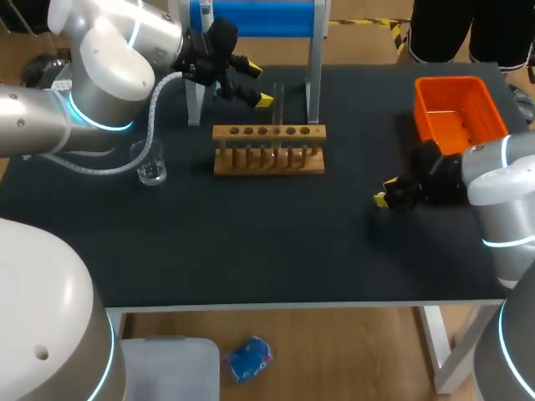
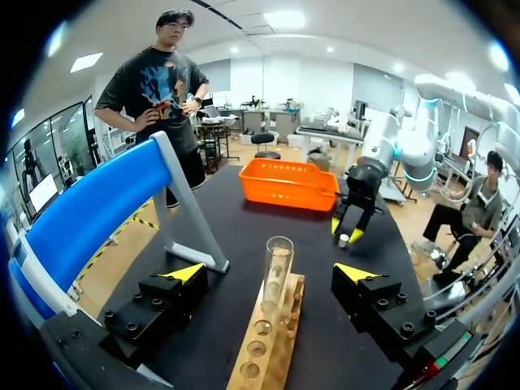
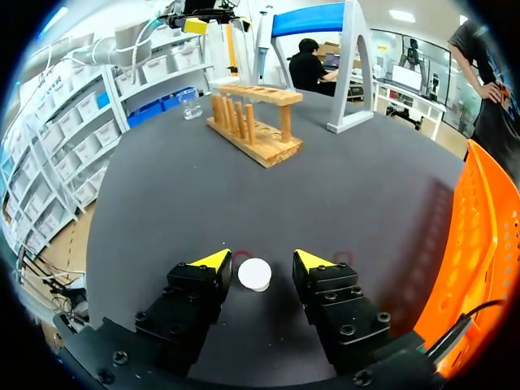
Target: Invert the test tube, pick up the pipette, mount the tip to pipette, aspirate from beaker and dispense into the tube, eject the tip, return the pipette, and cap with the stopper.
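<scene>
A clear test tube [image 1: 277, 107] stands upright in the wooden rack [image 1: 267, 159]. My left gripper [image 1: 259, 84] hangs open just left of the tube. In the left wrist view the tube [image 2: 277, 276] rises between the wide-open fingers of that gripper [image 2: 270, 274], touching neither. My right gripper [image 1: 385, 190] is low over the mat near the orange basket [image 1: 458, 113]. A white stopper [image 3: 254, 274] lies on the mat between the fingers of the right gripper [image 3: 260, 260], with a small gap on each side. The pipette [image 1: 205, 12] hangs on the blue stand [image 1: 255, 18].
A glass beaker [image 1: 151, 164] stands on the mat left of the rack. The stand's grey legs [image 1: 314, 75] rise just behind the rack. The black mat is bare between the rack and the front edge.
</scene>
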Action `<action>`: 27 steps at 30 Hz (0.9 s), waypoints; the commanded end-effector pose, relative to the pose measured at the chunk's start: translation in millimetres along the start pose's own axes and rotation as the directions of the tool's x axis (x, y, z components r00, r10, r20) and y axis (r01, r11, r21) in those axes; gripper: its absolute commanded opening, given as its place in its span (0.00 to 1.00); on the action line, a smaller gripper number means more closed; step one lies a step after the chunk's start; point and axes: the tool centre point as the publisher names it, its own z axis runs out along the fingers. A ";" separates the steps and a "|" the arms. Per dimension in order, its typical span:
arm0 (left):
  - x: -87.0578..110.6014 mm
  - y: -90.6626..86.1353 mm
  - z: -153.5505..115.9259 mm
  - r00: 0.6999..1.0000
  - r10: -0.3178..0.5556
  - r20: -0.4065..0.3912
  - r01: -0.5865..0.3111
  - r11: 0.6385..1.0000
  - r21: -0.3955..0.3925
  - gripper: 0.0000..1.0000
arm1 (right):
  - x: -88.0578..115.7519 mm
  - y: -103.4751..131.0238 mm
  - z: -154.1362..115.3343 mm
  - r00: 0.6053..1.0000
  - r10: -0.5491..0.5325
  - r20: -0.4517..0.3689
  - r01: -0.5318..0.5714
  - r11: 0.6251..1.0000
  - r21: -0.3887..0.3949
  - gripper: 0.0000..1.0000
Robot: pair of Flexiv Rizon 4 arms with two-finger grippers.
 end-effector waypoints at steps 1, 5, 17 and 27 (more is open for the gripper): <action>-1.1 -0.8 -0.2 1.000 -0.002 -0.003 0.002 1.000 -0.005 1.00 | -0.3 -0.5 0.7 1.000 0.002 -0.004 -0.002 1.000 0.009 0.48; -1.1 -0.8 -0.2 1.000 -0.002 -0.003 0.002 1.000 -0.005 1.00 | 1.0 -0.8 1.6 1.000 0.000 -0.009 0.000 1.000 0.010 0.47; -1.1 -0.8 -0.2 1.000 -0.002 -0.003 0.002 1.000 -0.005 1.00 | 6.3 2.5 3.4 0.999 -0.047 0.019 0.047 0.999 0.027 0.46; -1.1 -0.8 -0.2 1.000 -0.002 -0.003 0.002 1.000 -0.005 1.00 | 9.7 1.1 3.2 0.996 -0.072 0.043 0.070 0.996 0.051 0.45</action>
